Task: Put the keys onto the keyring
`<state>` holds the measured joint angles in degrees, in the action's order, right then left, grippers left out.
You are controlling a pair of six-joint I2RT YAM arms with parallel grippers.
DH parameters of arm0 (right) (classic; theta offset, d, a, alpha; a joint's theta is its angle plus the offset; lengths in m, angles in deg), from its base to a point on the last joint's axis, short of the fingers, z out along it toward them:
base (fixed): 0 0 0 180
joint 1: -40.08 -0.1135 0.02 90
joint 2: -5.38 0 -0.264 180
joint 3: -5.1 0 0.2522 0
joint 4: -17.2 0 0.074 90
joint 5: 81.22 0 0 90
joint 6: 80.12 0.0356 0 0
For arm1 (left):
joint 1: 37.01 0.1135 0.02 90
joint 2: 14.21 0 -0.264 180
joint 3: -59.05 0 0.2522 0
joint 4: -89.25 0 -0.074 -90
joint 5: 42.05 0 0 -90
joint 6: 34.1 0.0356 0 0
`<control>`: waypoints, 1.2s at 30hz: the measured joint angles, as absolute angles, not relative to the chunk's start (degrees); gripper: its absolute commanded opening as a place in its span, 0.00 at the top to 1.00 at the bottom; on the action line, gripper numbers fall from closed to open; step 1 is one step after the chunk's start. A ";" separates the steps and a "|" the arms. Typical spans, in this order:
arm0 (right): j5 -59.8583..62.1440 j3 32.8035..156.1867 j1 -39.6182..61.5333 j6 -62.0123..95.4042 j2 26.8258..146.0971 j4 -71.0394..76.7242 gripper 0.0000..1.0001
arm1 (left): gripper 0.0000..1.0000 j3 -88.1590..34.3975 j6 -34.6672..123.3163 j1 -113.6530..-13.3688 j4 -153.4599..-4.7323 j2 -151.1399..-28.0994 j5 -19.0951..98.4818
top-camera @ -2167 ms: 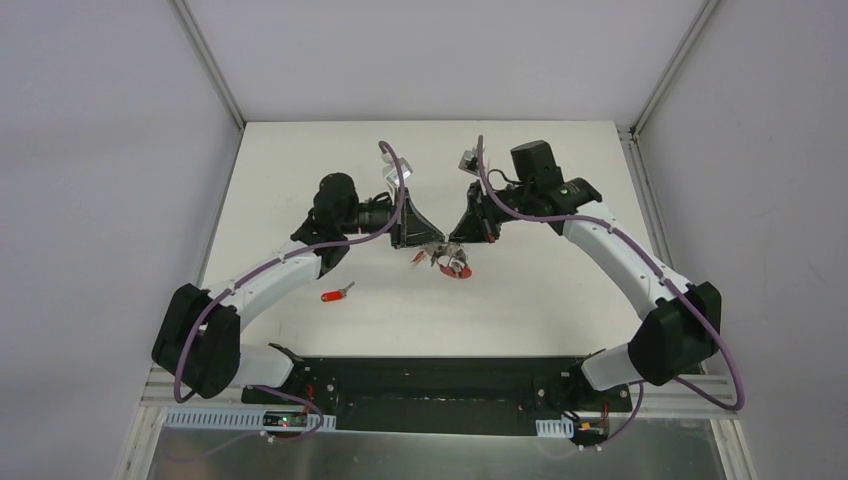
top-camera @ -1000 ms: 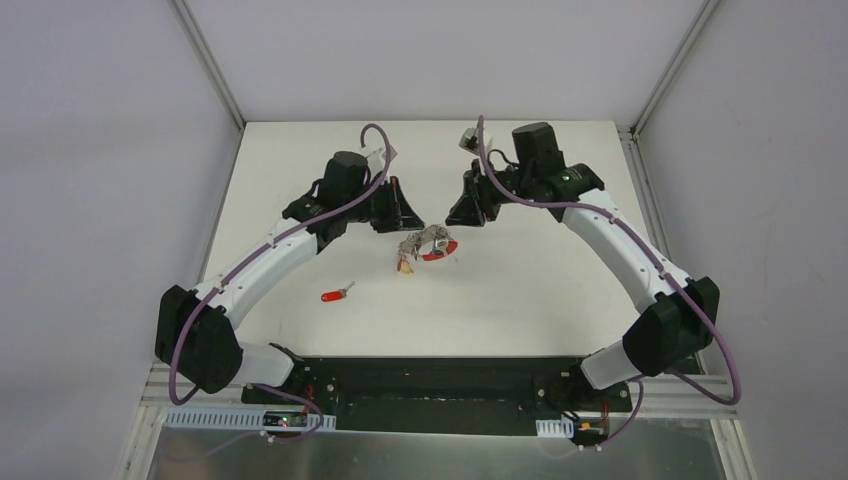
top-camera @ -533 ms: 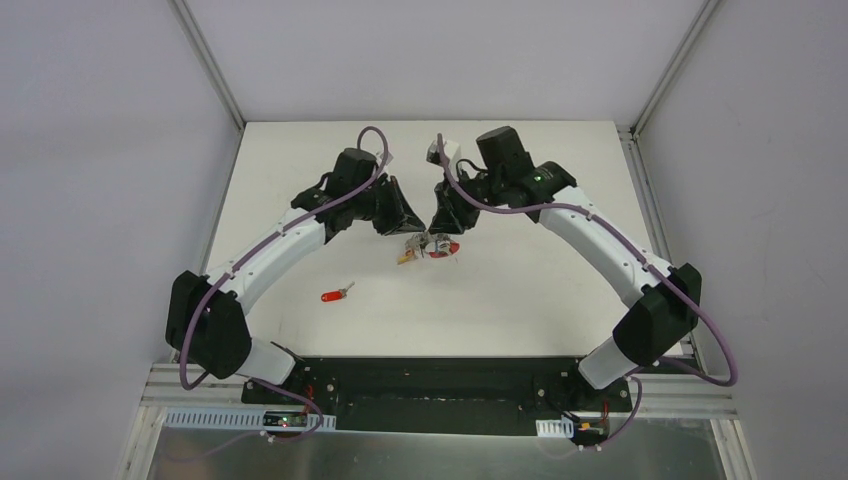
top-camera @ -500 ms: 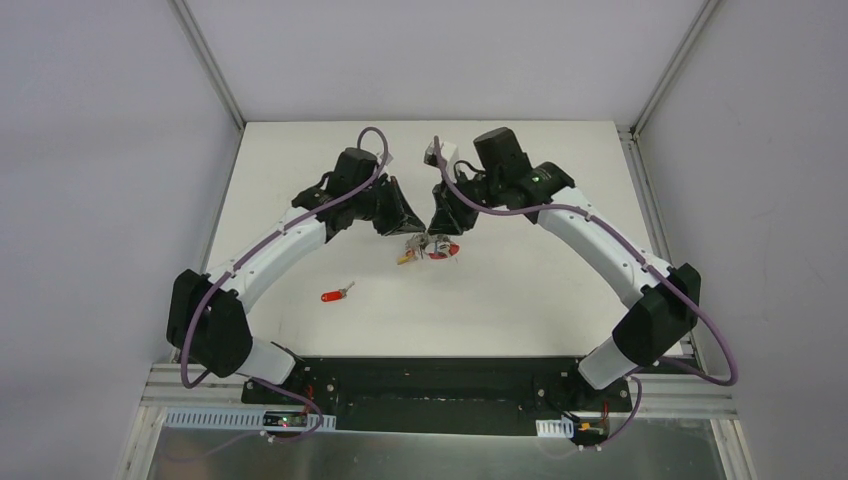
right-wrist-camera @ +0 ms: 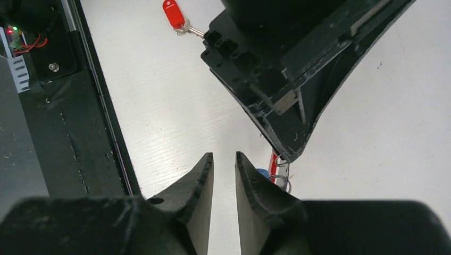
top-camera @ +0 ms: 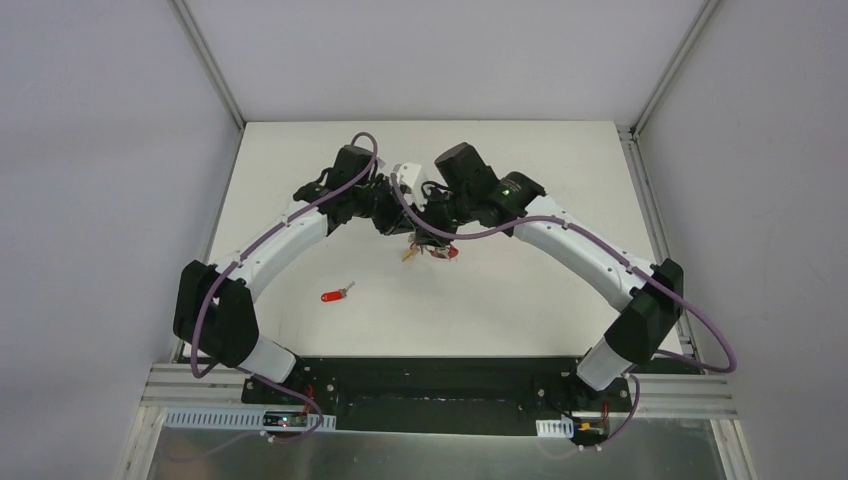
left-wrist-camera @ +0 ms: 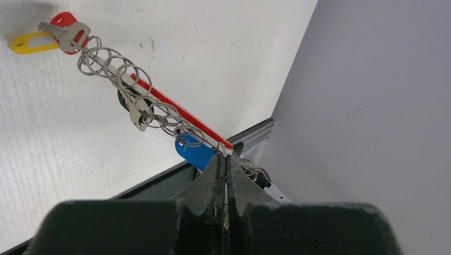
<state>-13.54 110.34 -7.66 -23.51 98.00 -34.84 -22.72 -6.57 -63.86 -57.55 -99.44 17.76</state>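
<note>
Keyring [left-wrist-camera: 175, 110]: grey rings, red band.
L claw [left-wrist-camera: 224, 158]: clamped on keyring.
R claw [right-wrist-camera: 224, 155]: apart, empty.
Red key [top-camera: 337, 295]: well clear, left.

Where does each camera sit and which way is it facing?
Top external: above, behind the robot, looking down on the table; left arm, right arm show.
Left wrist: looks along its shut left gripper at the keyring it holds.
Right wrist: looks down past the right gripper at the left gripper's body.
Shared: top and right wrist show the red-headed key.
</note>
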 measured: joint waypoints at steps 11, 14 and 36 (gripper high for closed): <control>-10.64 110.78 -8.01 -24.10 99.11 -36.13 0.73 | 1.00 -22.70 -9.94 -60.17 -58.25 -98.83 15.33; -9.57 111.65 -8.01 -24.77 99.33 -36.33 0.71 | 1.00 -22.70 -10.75 -60.17 -58.27 -98.05 14.96; -0.47 112.18 -9.39 -29.71 101.10 -34.74 0.77 | 1.00 -18.61 -16.82 -59.82 -61.42 -95.82 10.68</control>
